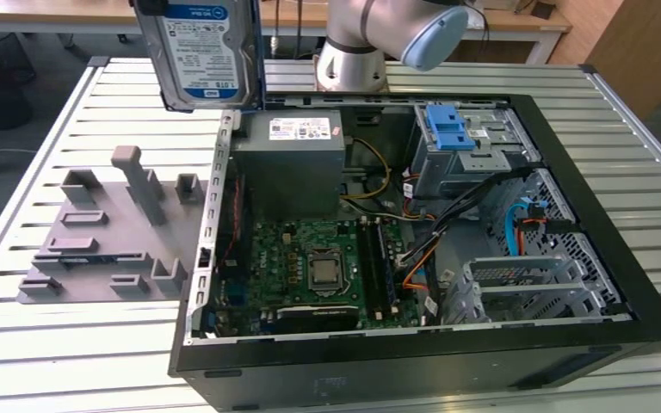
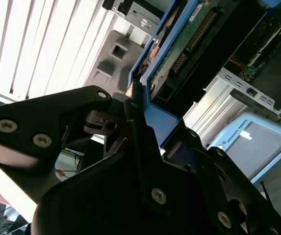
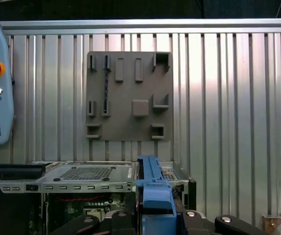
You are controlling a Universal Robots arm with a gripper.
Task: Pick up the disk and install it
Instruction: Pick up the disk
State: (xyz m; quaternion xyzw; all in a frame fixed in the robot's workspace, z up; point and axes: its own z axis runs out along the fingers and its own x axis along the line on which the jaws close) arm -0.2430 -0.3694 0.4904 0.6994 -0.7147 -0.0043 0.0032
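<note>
Tool: the tool (image 2: 142, 116) is clamped narrow on the disk (image 2: 189, 44). Its black fingers (image 2: 133, 125) press on the edge of the blue frame (image 2: 152, 105) that runs round the disk.
Grip: the hold looks to be on the plastic frame alone, with the green circuit side left bare and untouched.
Disk: in the exterior view the disk (image 1: 199, 53) hangs upright in the air, label side to the camera. It is clear of the table (image 1: 78, 344) and above the far corner of the computer case (image 1: 423, 357), on the exterior view's left.
Step in hand: by my reading this is the carry, with the disk lifted and not yet inside the case.
Doing it well: keep the clamp firm on the frame and keep the disk plumb. Travel high enough to clear the case wall and the power supply (image 1: 290, 159). Come in square to the drive cage (image 1: 451, 138), well away from the loose cables (image 1: 468, 215).
Nearby: the grey plate (image 1: 101, 245) with its raised holders lies on the table beside the case, below the disk.
Arm: the arm (image 1: 354, 52) stands at the far side of the table behind the case, with its wrist raised high.
Wrist: the first wrist view looks down over the blue frame (image 3: 152, 196) onto the grey plate (image 3: 129, 98), so the tool seems to point downward.
</note>
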